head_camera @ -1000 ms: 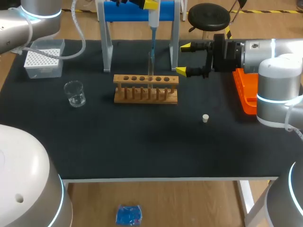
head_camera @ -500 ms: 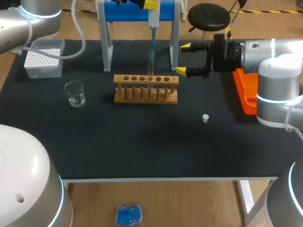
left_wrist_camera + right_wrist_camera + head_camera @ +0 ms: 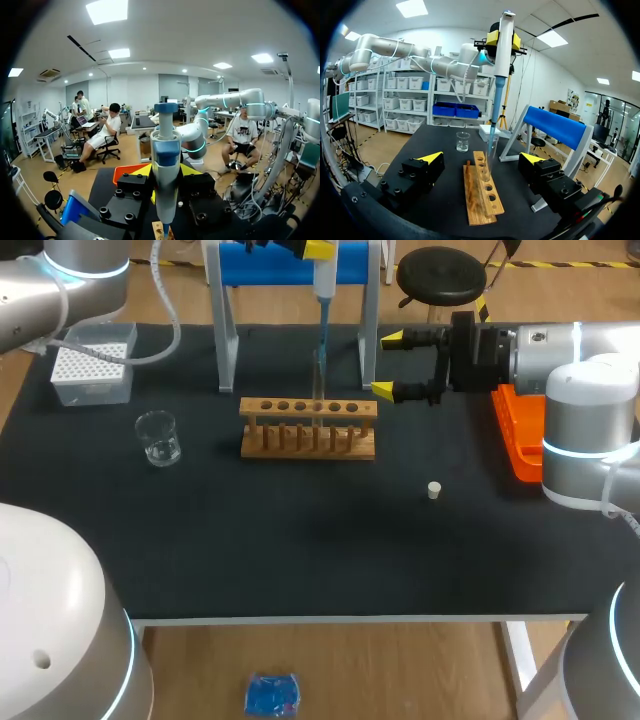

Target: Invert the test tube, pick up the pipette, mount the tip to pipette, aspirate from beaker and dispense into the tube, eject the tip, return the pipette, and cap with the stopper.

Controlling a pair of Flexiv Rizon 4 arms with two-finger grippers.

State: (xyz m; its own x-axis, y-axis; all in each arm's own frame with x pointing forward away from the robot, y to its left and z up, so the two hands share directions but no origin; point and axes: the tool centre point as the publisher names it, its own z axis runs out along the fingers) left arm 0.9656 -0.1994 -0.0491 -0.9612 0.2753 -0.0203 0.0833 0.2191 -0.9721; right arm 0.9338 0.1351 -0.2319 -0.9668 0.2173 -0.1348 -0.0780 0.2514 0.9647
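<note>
The pipette (image 3: 324,285) is gripped upright by the left pincer (image 3: 503,39), directly above the tube (image 3: 318,375); the right pincer (image 3: 388,365) is seen released nearby.

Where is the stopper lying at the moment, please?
In the head view the white stopper lies on the black table, right of the middle, between the wooden test tube rack and the orange tray, touching neither.

Wet-lab setting, black-topped bench (image 3: 300,550), wooden test-tube rack (image 3: 308,427) at its middle, pipette (image 3: 324,310) upright over the rack, glass beaker (image 3: 158,437) left of the rack, white tip box (image 3: 92,365) further left and behind it, small stopper (image 3: 434,490) to its front right.
</note>
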